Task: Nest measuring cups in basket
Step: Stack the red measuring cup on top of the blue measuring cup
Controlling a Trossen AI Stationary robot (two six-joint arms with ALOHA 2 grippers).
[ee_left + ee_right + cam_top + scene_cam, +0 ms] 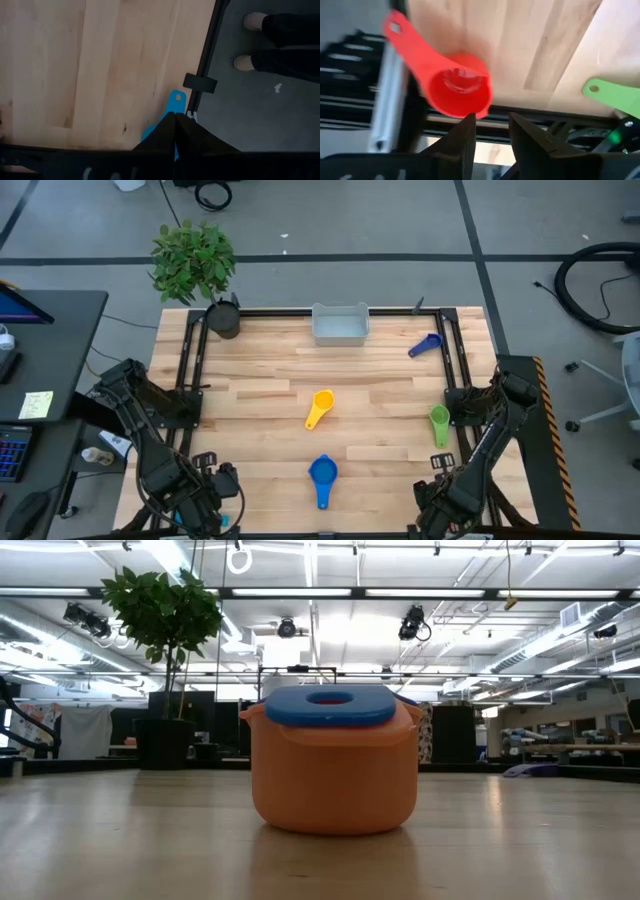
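Observation:
Loose on the wooden table lie a yellow cup [319,408], a blue cup [322,473], a green cup [439,423] and a dark blue cup [425,345]. In the low view an orange cup [335,775] carries a blue handle [330,705] across its top. The pale basket [340,325] stands at the far edge. My left gripper [222,515] [174,116] is at the near left corner, shut over a light blue cup [150,134]. My right gripper [435,515] [491,117] is open at the near right corner, with a red cup [455,85] just past one fingertip. My left gripper is shut, empty, over the light blue cup, coming from above and pointing down. The fingers hide the bowl. The flat handle [175,99] sticks out past the fingertips, over the table's near edge. Whether the cup is lifted cannot be told. My right gripper: the red cup's rim [479,111] lies against one fingertip [469,122] in the picture, but I cannot tell whether they touch.
A dark plant pot [223,318] with a leafy plant stands at the far left corner. Black frame rails [190,360] run along the table's sides. A person's shoes [247,40] show on the floor beyond the near edge. The green cup's handle [612,95] shows near the right gripper.

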